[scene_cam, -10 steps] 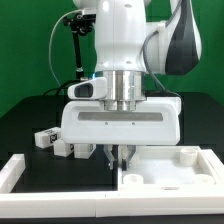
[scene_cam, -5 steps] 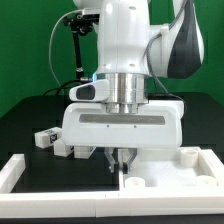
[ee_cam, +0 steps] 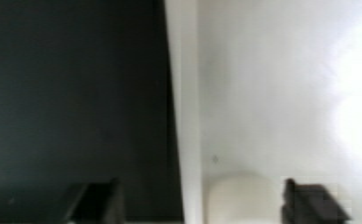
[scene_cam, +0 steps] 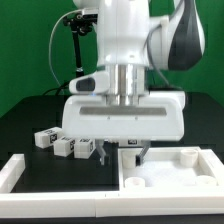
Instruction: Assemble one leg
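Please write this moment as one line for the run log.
gripper: open, empty | position: over panel edge | legs: loose on table, not held

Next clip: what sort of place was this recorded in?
Probably a robotics lab test bench rather than a home or workshop. It has a plain green backdrop, a black tabletop, and small white legs that carry black-and-white square tags.

exterior: frontal; low; close | wrist: downward; closer | shared: panel (scene_cam: 168,177) edge
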`<state>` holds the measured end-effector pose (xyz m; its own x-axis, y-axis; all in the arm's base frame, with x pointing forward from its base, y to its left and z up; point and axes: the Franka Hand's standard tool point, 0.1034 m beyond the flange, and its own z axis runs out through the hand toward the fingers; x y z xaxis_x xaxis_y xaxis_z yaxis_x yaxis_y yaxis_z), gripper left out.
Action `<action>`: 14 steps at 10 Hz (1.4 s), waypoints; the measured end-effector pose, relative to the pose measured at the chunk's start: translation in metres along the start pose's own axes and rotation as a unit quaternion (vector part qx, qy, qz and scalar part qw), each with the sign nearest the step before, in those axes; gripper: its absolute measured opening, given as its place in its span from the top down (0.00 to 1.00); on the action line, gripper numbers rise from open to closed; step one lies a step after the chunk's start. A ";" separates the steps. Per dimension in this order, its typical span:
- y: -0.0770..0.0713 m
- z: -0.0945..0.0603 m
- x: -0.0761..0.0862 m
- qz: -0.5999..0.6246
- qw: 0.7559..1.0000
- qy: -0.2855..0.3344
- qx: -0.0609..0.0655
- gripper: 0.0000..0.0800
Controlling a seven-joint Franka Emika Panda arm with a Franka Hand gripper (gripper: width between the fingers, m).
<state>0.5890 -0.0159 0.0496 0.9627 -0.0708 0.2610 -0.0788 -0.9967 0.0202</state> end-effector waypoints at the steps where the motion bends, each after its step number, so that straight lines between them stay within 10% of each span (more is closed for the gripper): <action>1: 0.007 -0.012 -0.008 0.006 1.000 -0.018 0.007 0.28; 4: 0.005 -0.045 -0.031 0.043 0.998 -0.040 0.026 0.19; 14: -0.024 -0.039 -0.075 0.048 0.990 -0.133 0.027 0.19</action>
<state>0.5082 0.0144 0.0674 0.9860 -0.1669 -0.0050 -0.1670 -0.9849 -0.0465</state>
